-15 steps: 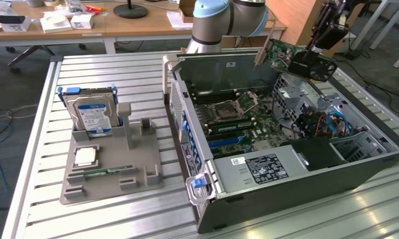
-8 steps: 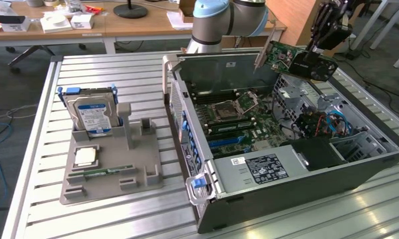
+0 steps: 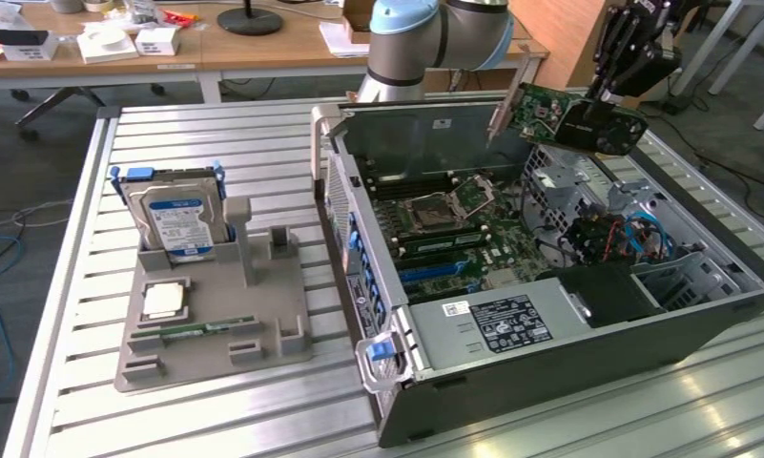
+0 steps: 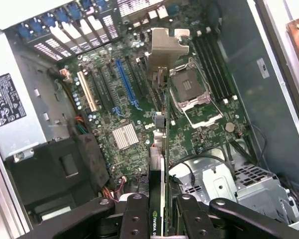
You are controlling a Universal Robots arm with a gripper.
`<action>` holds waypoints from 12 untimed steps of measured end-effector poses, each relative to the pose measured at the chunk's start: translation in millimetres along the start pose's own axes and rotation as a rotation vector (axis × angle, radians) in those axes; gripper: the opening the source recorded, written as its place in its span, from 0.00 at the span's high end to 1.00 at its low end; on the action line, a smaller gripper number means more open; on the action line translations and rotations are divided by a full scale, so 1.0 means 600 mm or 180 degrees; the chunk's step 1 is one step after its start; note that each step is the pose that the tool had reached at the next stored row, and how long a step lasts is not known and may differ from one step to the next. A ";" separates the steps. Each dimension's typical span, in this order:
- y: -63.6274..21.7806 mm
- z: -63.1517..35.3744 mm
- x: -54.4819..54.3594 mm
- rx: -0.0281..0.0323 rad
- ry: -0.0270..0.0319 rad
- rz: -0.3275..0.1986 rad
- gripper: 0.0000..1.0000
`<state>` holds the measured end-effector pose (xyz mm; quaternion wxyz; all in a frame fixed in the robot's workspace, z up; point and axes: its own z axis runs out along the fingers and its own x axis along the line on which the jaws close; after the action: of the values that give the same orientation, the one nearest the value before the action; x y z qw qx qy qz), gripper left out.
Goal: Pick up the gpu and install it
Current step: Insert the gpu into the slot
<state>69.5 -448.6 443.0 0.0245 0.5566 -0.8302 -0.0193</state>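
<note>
The gpu (image 3: pixel 553 113) hangs tilted in the air over the far right corner of the open computer case (image 3: pixel 636 343). It has a green board, a black fan housing and a silver bracket. My gripper (image 3: pixel 601 95) is shut on it from above. In the wrist view the gpu (image 4: pixel 160 144) runs edge-on like a blade between my black fingers (image 4: pixel 134 219), with its silver bracket (image 4: pixel 165 47) at the far end. Below it lies the motherboard (image 4: pixel 124 137) with a blue expansion slot (image 4: pixel 127 84) and the empty CPU socket (image 4: pixel 188 87). The card is well clear of the board.
At the exterior view's left, a grey fixture (image 3: pixel 210 315) holds an upright hard drive (image 3: pixel 175 218), a CPU chip (image 3: pixel 165 301) and a green RAM stick (image 3: pixel 210 329). The slatted metal table (image 3: pixel 229 420) carries both. The case's walls, drive cage (image 3: pixel 579 176) and cables (image 3: pixel 624 239) surround the motherboard.
</note>
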 end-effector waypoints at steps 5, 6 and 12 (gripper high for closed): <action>0.000 0.000 0.000 0.0013 0.0034 -0.0158 0.75; 0.000 0.000 0.000 0.0016 0.0041 -0.0188 0.75; 0.001 0.000 0.000 0.0029 0.0076 -0.0385 0.75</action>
<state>69.0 -448.6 443.0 0.0306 0.6061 -0.7947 -0.0104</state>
